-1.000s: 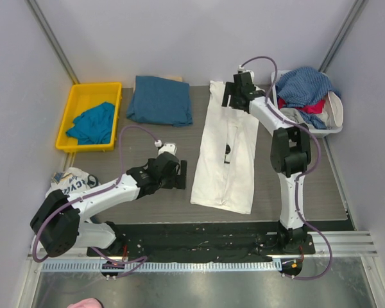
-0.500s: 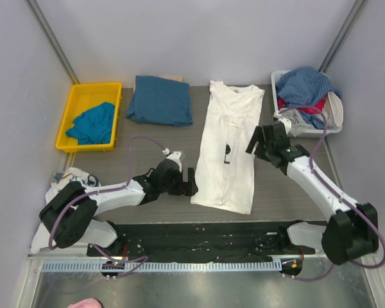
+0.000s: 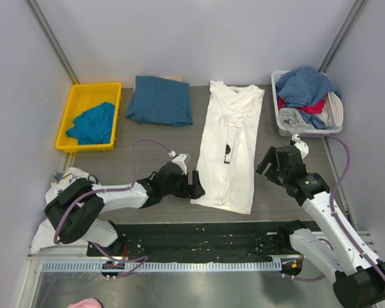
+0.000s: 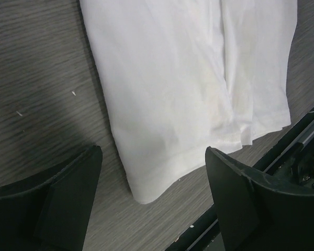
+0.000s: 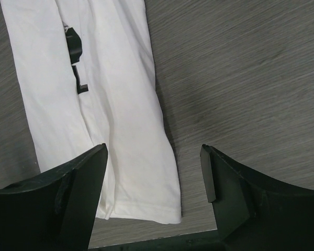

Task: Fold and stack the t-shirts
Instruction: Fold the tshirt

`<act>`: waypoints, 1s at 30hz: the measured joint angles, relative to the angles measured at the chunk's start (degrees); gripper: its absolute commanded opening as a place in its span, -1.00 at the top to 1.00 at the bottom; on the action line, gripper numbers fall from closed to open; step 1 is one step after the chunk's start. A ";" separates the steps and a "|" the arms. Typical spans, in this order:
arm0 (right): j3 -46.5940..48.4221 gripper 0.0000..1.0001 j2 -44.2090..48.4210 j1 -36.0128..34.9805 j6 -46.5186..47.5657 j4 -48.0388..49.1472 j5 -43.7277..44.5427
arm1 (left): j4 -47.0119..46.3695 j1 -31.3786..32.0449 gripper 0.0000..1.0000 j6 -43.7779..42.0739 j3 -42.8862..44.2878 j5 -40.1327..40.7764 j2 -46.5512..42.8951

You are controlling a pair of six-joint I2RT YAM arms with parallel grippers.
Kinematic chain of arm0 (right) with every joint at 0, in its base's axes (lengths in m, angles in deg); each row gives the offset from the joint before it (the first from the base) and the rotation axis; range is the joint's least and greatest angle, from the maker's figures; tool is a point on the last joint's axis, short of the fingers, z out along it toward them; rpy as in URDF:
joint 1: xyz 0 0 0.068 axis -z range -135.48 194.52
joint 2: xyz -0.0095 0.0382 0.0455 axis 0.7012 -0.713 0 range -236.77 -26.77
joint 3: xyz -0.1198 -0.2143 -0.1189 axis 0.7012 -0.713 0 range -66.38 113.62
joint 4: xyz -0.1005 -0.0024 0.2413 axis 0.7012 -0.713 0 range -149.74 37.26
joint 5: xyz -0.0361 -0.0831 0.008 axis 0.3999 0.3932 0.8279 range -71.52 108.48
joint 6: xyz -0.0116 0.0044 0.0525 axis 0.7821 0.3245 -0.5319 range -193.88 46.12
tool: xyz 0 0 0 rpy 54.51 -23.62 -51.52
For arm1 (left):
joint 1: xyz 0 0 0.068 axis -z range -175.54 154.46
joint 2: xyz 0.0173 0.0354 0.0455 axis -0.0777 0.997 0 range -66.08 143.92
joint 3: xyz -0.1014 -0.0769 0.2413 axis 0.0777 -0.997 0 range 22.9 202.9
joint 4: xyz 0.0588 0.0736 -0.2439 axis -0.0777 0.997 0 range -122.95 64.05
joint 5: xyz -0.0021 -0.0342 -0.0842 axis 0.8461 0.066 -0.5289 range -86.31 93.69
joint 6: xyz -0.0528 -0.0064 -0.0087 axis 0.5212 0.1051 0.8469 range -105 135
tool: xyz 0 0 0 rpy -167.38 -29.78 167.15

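Observation:
The white t-shirt (image 3: 234, 138) lies on the table as a long strip folded lengthwise, collar at the far end and black marks at its middle. The dark blue t-shirt (image 3: 159, 99) lies folded at the back left. My left gripper (image 3: 196, 185) hovers at the white shirt's near left corner, open; in the left wrist view the shirt (image 4: 183, 78) has its corner between the left gripper's (image 4: 154, 178) fingers. My right gripper (image 3: 269, 160) is beside the shirt's right edge, open; the right wrist view shows the shirt's (image 5: 110, 104) near right corner under the right gripper (image 5: 154, 172).
A yellow tray (image 3: 83, 93) at the back left holds a teal cloth (image 3: 93, 122). A white basket (image 3: 337, 125) at the back right is heaped with blue and red clothes. A printed bag (image 3: 70, 181) lies by the left arm. A black rail (image 3: 205, 234) runs along the near edge.
The right arm has swung from the shirt's far end to its near right side. The left gripper has slid right to the shirt's near left corner, its jaws a little narrower.

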 measured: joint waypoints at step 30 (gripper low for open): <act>-1.97 -0.60 0.00 -2.01 -1.97 -4.92 -0.07 | -4.09 5.95 -0.11 4.46 -3.93 6.19 -0.63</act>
